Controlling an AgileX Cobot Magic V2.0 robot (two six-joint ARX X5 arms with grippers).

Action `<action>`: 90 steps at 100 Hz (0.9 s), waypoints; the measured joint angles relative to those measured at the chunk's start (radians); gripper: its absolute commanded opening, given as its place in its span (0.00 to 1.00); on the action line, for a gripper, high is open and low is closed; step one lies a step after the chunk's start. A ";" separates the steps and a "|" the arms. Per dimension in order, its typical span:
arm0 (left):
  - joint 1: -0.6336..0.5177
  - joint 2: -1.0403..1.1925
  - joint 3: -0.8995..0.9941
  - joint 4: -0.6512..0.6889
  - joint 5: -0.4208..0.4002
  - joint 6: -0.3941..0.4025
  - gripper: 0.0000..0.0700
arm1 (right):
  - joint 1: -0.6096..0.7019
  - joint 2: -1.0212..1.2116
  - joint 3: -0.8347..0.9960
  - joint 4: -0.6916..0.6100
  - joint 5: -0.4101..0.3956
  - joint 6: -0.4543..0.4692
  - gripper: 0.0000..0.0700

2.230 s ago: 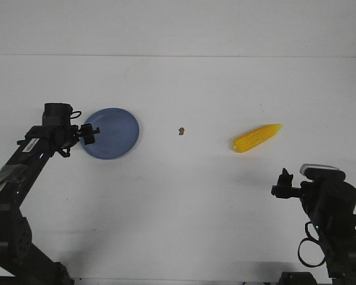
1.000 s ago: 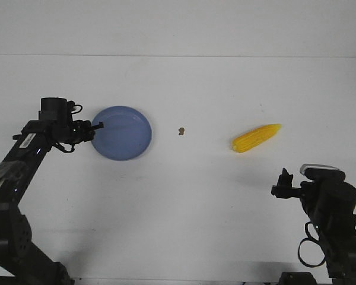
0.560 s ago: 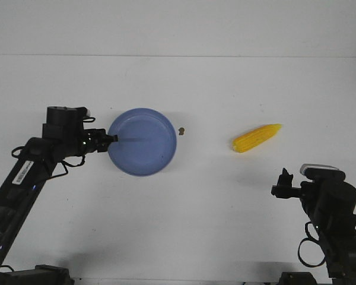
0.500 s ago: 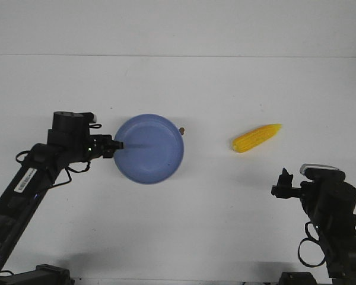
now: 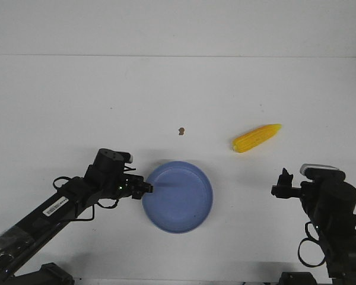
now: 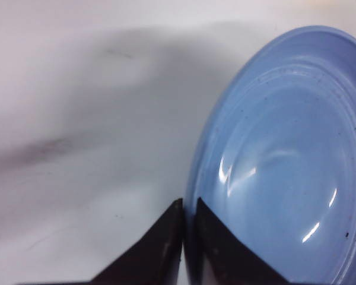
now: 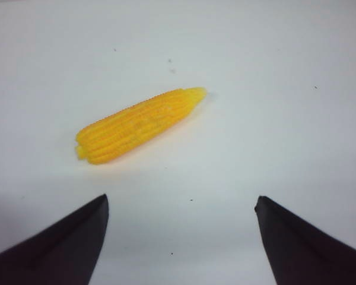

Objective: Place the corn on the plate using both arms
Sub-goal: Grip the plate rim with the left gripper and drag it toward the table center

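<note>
Left gripper (image 5: pixel 147 188) clamped on plate (image 5: pixel 181 199) rim. Right gripper (image 7: pixel 178 237) spread wide, empty. Corn (image 5: pixel 256 138) untouched on counter (image 5: pixel 184 89), not plated yet.

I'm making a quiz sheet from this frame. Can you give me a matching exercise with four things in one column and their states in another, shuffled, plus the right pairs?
Column 1
1. corn
2. plate
3. left gripper
4. right gripper

Column 2
A. open, holding nothing
B. shut on a blue rim
C. lying alone on the white table, untouched
D. held at its edge, nothing on it

Pairs: 1-C, 2-D, 3-B, 4-A
</note>
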 measured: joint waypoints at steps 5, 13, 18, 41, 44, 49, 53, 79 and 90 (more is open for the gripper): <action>0.000 0.000 -0.020 0.017 0.000 -0.008 0.01 | 0.000 0.000 0.000 0.000 0.000 0.000 0.75; 0.000 0.000 -0.046 0.037 -0.011 -0.016 0.01 | 0.000 0.000 0.000 0.000 0.000 0.000 0.75; 0.000 0.000 -0.056 0.040 -0.024 -0.021 0.01 | 0.000 0.000 0.000 0.000 0.000 0.000 0.75; 0.000 0.003 -0.068 0.048 -0.041 -0.024 0.01 | 0.000 0.000 0.000 0.000 0.000 0.000 0.75; 0.000 0.008 -0.068 0.050 -0.042 -0.024 0.01 | 0.000 0.000 0.000 0.000 0.000 0.000 0.75; -0.001 0.020 -0.068 0.053 -0.048 -0.024 0.01 | 0.000 0.000 0.000 0.000 0.000 0.000 0.75; -0.001 0.034 -0.068 0.053 -0.053 -0.024 0.01 | 0.000 0.000 0.000 0.000 0.000 0.000 0.75; -0.005 0.107 -0.068 0.077 -0.057 -0.025 0.01 | 0.000 0.000 0.000 0.000 0.000 0.000 0.75; -0.009 0.113 -0.068 0.080 -0.057 -0.025 0.02 | 0.000 0.000 0.000 0.000 0.000 0.000 0.75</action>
